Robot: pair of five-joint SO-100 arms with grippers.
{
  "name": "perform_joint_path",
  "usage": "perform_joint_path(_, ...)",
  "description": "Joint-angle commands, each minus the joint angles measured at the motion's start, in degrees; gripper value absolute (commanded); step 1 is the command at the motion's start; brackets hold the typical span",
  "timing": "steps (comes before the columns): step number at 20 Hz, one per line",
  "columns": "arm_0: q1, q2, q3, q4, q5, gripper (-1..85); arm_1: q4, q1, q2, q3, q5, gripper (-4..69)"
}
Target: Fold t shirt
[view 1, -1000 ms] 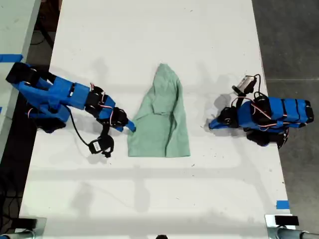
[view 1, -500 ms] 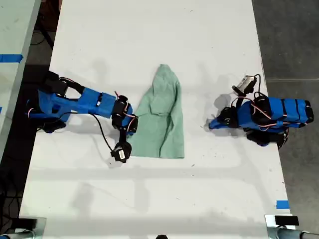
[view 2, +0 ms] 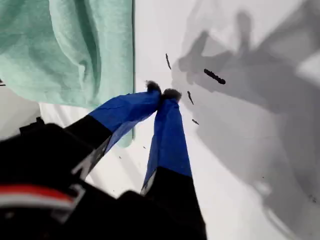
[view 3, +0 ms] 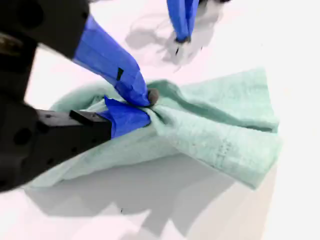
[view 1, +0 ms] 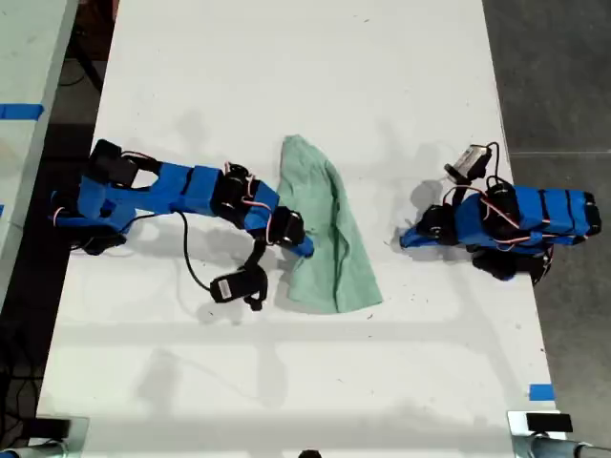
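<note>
The pale mint-green t shirt (view 1: 334,224) lies crumpled in a slanted strip at the middle of the white table (view 1: 286,76). My second gripper (view 1: 304,248), on the arm reaching in from the exterior view's left, is shut on a fold of the t shirt (view 3: 215,130); its blue fingertips (view 3: 142,95) pinch the cloth there. My first gripper (view 1: 406,239), on the arm at the exterior view's right, rests shut with nothing in it. Its tips (view 2: 162,94) hover over bare table, a short way from the t shirt's edge (view 2: 65,45).
The second arm's wrist camera and cable (view 1: 239,284) hang beside the shirt. Blue tape marks (view 1: 540,391) sit near the table's right edge in the exterior view, with dark floor (view 1: 554,67) beyond. Another pale surface with tape (view 1: 19,110) borders the exterior view's left.
My second gripper has moved toward the exterior view's right, dragging the shirt's edge with it. The shirt is now narrower, bunched and slanted. The first arm has not moved.
</note>
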Motion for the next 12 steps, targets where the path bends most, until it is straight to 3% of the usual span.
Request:
perform_joint_path(1,-0.62,-0.62,-2.90,-12.30,4.13,1.8,0.35,-0.44,0.70,2.81,-0.09,1.9)
perform_joint_path(3,-1.32,-3.43,-3.16,-16.70,3.60,8.9,0.35,-0.53,0.70,2.81,-0.18,1.9)
perform_joint_path(5,-1.67,-3.60,-3.34,-18.02,6.59,4.1,0.35,-0.53,0.70,2.81,-0.35,1.9)
perform_joint_path(6,-1.67,-1.41,-2.46,-17.40,6.68,-0.2,0.35,-0.53,0.70,2.81,-0.44,1.9)
perform_joint_path(12,-1.76,24.26,4.22,-9.32,10.46,-0.2,0.35,-0.70,0.70,2.81,-0.44,1.9)
